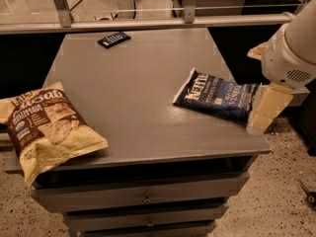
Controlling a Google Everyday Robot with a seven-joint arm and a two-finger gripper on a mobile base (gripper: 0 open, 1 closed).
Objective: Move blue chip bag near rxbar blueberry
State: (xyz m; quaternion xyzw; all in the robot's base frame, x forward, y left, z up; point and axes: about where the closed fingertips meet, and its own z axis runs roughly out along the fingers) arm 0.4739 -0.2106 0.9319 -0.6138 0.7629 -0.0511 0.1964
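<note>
The blue chip bag [217, 96] lies flat on the right side of the grey table [128, 102], its white lettering facing up and its right end near the table's right edge. The rxbar blueberry [114, 39] is a small dark flat wrapper at the table's far edge, left of centre. My gripper [264, 111] is a cream part hanging from the white arm [291, 53] just off the table's right edge, right beside the bag's right end.
A larger yellow-and-brown chip bag [44, 125] lies at the table's front left corner, overhanging the edge. Drawers [143, 199] sit under the tabletop. A metal rail [148, 22] runs behind the table.
</note>
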